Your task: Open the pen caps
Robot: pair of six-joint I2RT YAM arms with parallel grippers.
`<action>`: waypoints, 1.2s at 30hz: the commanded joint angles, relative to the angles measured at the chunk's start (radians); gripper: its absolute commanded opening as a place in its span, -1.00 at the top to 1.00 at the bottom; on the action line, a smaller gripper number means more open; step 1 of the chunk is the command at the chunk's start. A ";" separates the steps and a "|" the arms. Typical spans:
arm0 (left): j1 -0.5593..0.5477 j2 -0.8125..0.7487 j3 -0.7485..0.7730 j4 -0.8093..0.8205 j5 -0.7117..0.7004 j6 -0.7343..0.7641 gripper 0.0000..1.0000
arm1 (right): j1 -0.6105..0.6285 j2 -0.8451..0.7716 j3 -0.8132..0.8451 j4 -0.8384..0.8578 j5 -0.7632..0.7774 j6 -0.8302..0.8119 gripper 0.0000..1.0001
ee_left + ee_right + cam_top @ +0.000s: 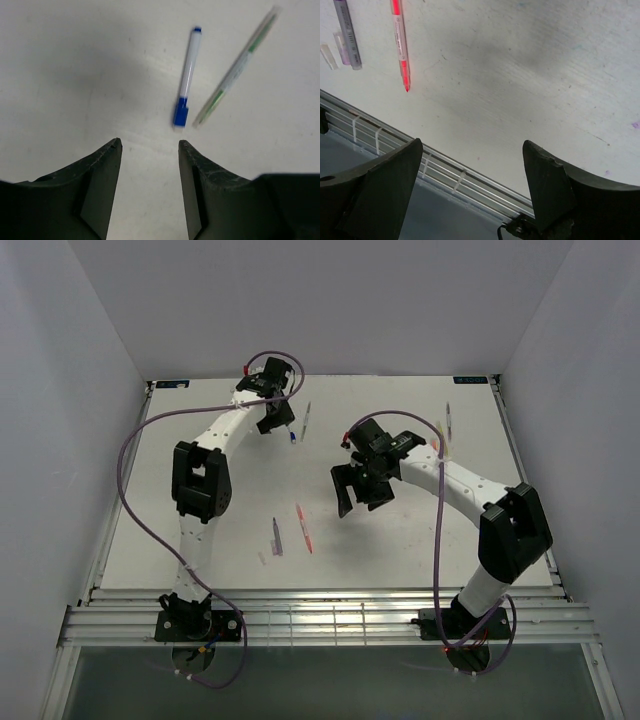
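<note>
A blue pen (189, 65) lies on the table with its blue cap (181, 112) on, just beyond my left gripper (150, 145), which is open and empty. A green pen (235, 72) lies beside it, its cap not distinct. In the top view the left gripper (274, 424) hovers by the blue pen (292, 435). My right gripper (470, 145) is open and empty above the middle of the table. A red pen (400, 40) with a bare tip and a purple pen (347, 35) lie to its far left, with two small loose caps (327, 56) beside them.
More pens (445, 430) lie at the back right of the white table (400, 540). A metal rail (445, 172) runs along the table's near edge. Grey walls enclose the table on three sides.
</note>
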 commanded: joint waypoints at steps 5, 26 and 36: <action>0.094 0.203 0.279 0.101 0.216 0.058 -0.06 | -0.044 -0.099 -0.051 -0.018 -0.003 -0.033 -0.73; 0.090 0.162 -0.025 0.327 0.353 0.139 -0.09 | -0.086 -0.191 -0.170 0.036 -0.018 0.015 -0.71; 0.061 0.153 -0.074 0.287 0.323 0.150 0.06 | -0.089 -0.223 -0.207 0.049 -0.015 0.029 -0.71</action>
